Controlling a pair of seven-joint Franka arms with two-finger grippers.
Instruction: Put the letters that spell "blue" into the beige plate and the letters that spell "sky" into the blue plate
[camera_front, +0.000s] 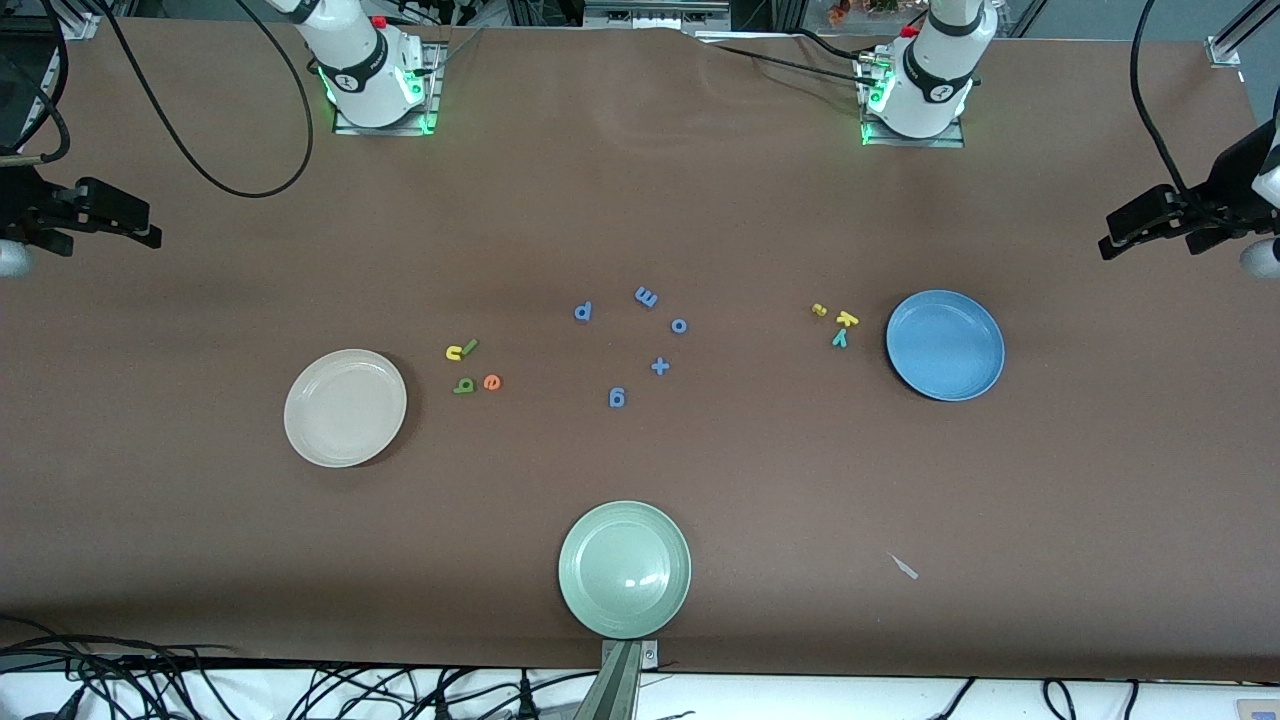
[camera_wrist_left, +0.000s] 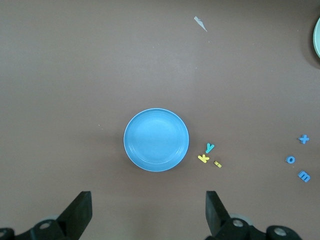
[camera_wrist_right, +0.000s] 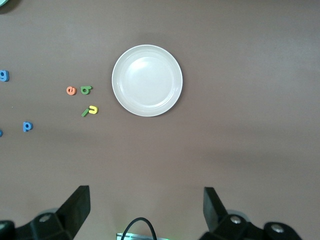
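Note:
The beige plate (camera_front: 345, 407) (camera_wrist_right: 147, 80) lies toward the right arm's end. Beside it are a yellow u (camera_front: 454, 352), thin green l (camera_front: 469, 346), green b (camera_front: 463, 385) and orange e (camera_front: 491, 381). The blue plate (camera_front: 945, 345) (camera_wrist_left: 156, 140) lies toward the left arm's end. A yellow s (camera_front: 819, 310), yellow k (camera_front: 847, 319) and teal y (camera_front: 840, 338) sit next to it. My left gripper (camera_wrist_left: 148, 210) hangs high over the table by the blue plate, open and empty. My right gripper (camera_wrist_right: 146, 207) hangs high by the beige plate, open and empty.
A pale green plate (camera_front: 624, 568) sits near the table's front edge. Blue letters p (camera_front: 584, 312), m (camera_front: 646, 297), o (camera_front: 679, 325), g (camera_front: 617, 398) and a plus sign (camera_front: 660, 366) lie mid-table. A small pale scrap (camera_front: 904, 567) lies nearer the camera than the blue plate.

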